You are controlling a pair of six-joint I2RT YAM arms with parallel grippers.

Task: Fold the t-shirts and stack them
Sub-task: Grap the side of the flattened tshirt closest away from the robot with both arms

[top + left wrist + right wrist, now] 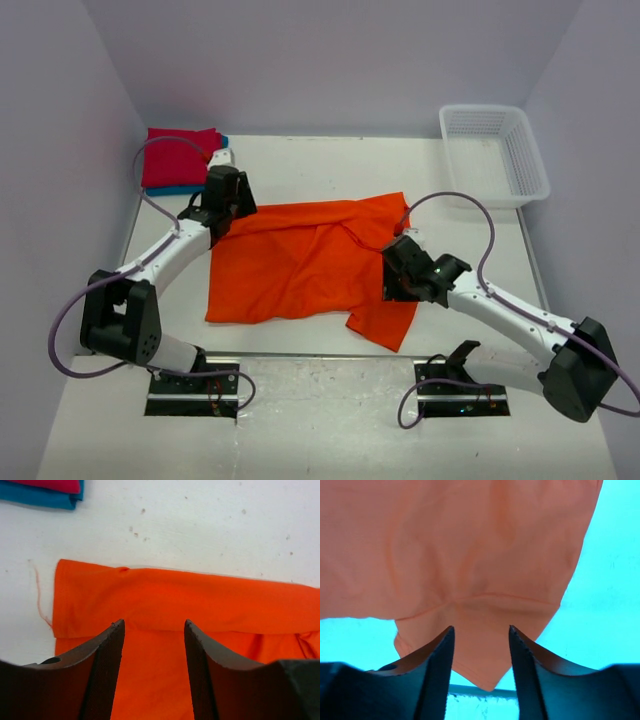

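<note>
Looking down at the orange t-shirt [300,260] spread over the middle of the white table [320,165], between the two arms. Lies mostly flat but wrinkled, with a diagonal crease through the middle and one flap poking out at the near right toward the table's front edge. Shows a folded-over band along its far edge in the left wrist view, plus a loose orange thread [38,596] trailing off the left corner onto bare tabletop.

Got the left gripper [154,625] moving over that far-left part of the shirt, fingers apart and clamping nothing, just cloth lying flat below the gap. Same deal with the right gripper [481,628] at the shirt's right side, above the near-right flap: fingers spread, not pinching anything, with a pointed bit of fabric below them close to the table's near edge. Comes out weirdly tinted in that right wrist view, by the way: shirt pale salmon, table cyan.

Tucked into the far-left corner, the crimson t-shirt [180,158], folded and sitting on top of the blue t-shirt [180,190], with only a strip of blue peeking out along the near and right sides. Sits near the orange one's corner but not touching it. Over in the far-right corner, the white mesh basket [527,160], well apart from all three shirts.
</note>
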